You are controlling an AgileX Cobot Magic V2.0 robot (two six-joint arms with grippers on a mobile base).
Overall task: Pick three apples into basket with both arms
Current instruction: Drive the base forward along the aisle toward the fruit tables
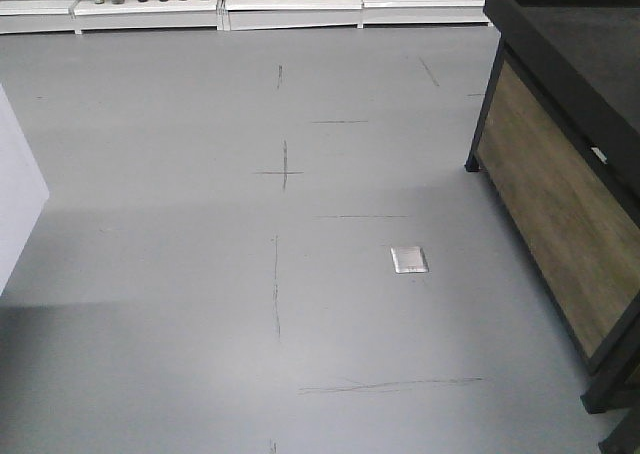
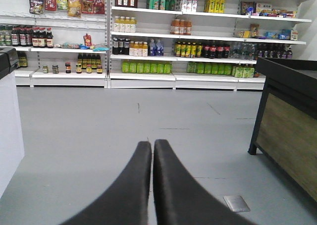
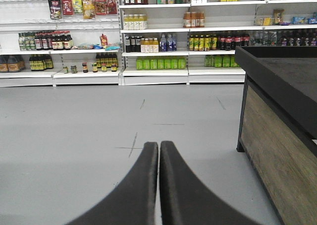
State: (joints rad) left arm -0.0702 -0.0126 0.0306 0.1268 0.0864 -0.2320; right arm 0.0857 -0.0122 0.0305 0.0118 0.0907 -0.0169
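The left pincer [image 2: 152, 144] and right pincer [image 3: 159, 144] point across a grey shop floor [image 1: 200, 274], each with its fingers pressed together and holding nothing. Stocked shelves [image 2: 198, 36] line the far wall, and a black tabletop [image 1: 580, 44] with wood sides stands at right. No view shows the apples or basket.

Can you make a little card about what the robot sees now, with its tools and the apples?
place: shop aisle, grey floor
left tool: shut, holding nothing
right tool: shut, holding nothing
apples: none in view
basket: none in view
far end: shelves of bottles and jars
right side: black-topped stand, wood panel
on floor: small silver plate
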